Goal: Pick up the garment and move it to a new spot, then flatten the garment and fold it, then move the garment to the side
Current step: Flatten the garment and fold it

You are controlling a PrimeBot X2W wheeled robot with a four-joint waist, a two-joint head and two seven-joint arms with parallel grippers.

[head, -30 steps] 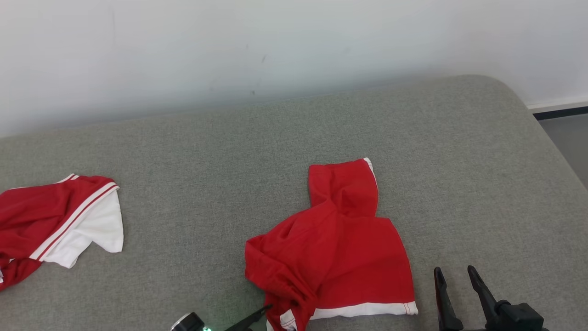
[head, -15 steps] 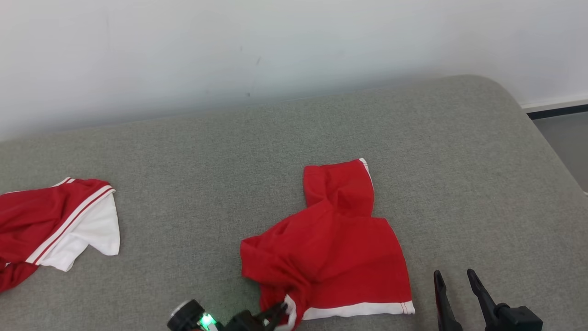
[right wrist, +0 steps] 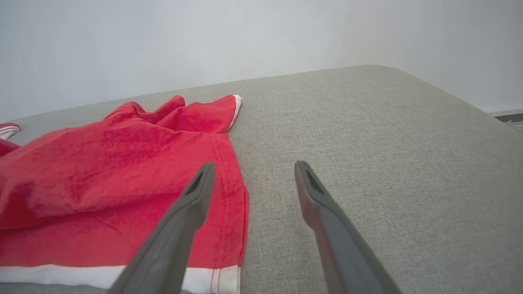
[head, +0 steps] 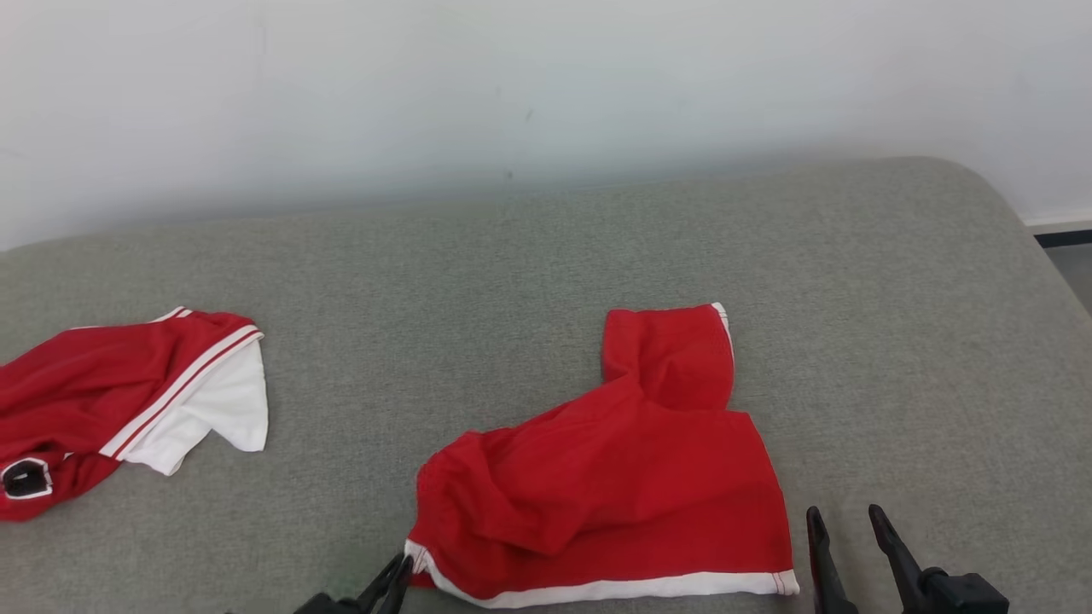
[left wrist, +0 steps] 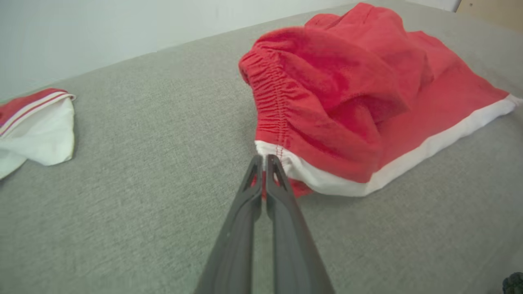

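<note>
1. Left gripper (head: 401, 561): at the near edge of the head view. Its two dark fingers are pressed together, tip to tip, and pinch the near left corner of the red fabric garment with a white hem band (head: 614, 477). In the left wrist view the tips (left wrist: 264, 157) meet at the point where the gathered elastic edge joins the white band, and a sliver of red cloth shows between the fingers.

2. Right gripper (head: 843, 512): at the near right. Its fingers are spread wide and hold nothing. The left finger stands just beside the garment's right hem corner; in the right wrist view it overlaps the red cloth, but contact cannot be confirmed.

3. Garment: lies on the grey woven upholstered surface (head: 512, 281), centre to right of centre. The body is bunched and creased. One narrower section extends towards the far side, with a thin white edge at its far right corner.

4. Second article: a red and white cloth with striped trim (head: 128, 392) lies well apart at the left. A small dark patch with a white outline (head: 26, 477) is too small to read.

5. Beyond the surface: a plain white wall (head: 512, 85), and a dark skirting strip (head: 1062, 237) at far right.
</note>
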